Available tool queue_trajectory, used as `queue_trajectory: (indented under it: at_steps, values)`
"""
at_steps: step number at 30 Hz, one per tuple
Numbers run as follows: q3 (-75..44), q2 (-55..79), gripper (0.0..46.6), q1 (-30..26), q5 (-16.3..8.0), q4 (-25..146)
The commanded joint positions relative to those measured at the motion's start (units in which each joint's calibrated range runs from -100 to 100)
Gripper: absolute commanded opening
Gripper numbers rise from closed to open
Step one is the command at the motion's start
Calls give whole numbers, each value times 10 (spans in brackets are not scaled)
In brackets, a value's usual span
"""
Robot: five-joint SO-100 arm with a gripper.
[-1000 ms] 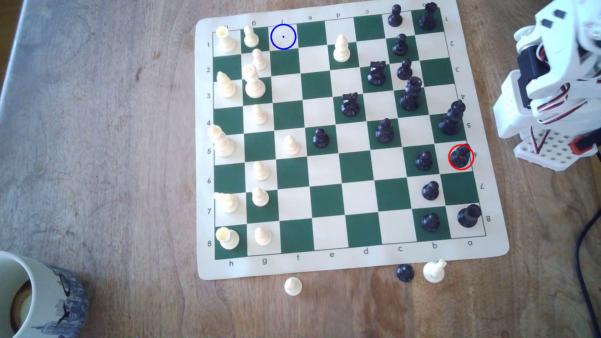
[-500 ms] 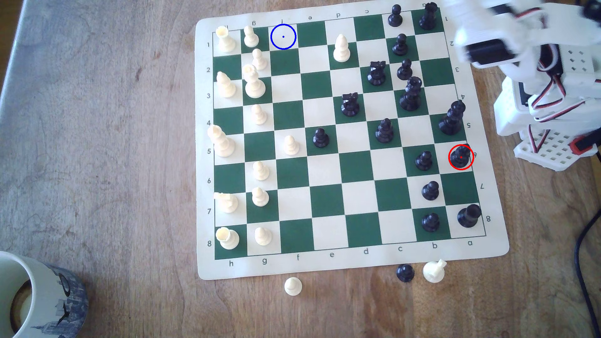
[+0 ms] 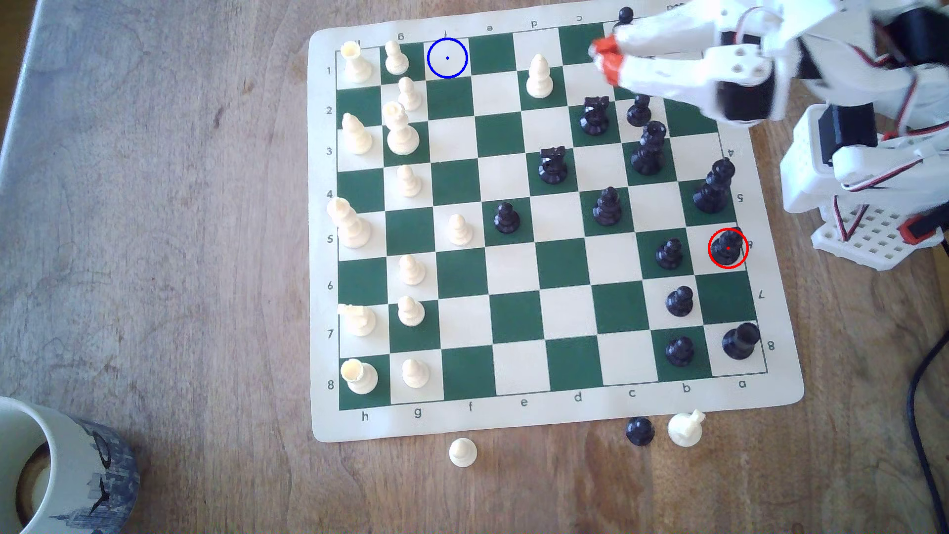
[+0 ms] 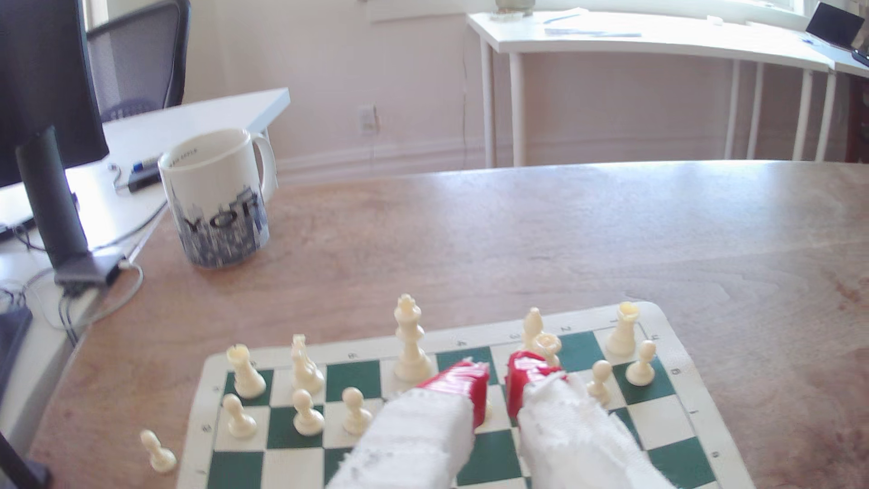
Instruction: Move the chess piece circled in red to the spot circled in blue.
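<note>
Right now your glossy black bishop-like piece (image 3: 727, 246), slim with a round base and ringed in red, stands upright on a cream square at the exterior view's right edge of the green-and-cream chess mat (image 3: 518, 318), just beside a black pawn (image 3: 669, 253) on the neighbouring green square; your target, the cream square ringed in blue (image 3: 447, 58), sits in the far row toward the exterior view's left, between a white pawn (image 3: 396, 57) and a bare green square, well apart from the piece; your white fingers with red-orange tips (image 3: 602, 54) hang over the far right part of the mat, well apart from both circles; in the wrist view the fingers (image 4: 494, 383) stand slightly parted with a narrow gap and nothing between them; a white mug with a city print (image 4: 217, 197) stands on the wooden desk (image 3: 154, 231) off the mat.
</note>
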Motion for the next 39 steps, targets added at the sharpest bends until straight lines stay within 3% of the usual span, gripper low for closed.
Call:
queue_trajectory:
  at_steps: [1, 7, 11, 13, 17, 23, 27, 30, 39]
  values:
    - [-119, 24, 36, -17, 61, 142]
    - [-176, 52, 52, -76, 60, 345]
    - [-219, 95, 64, -112, 30, 442]
    - [-210, 111, 56, -121, 1, 462]
    - [-193, 101, 79, -127, -17, 485]
    - [-130, 89, 107, -135, -20, 513]
    - [-116, 110, 156, -195, -32, 514]
    - [-103, 136, 164, -224, -32, 514]
    - [-62, 164, 174, -218, -17, 496]
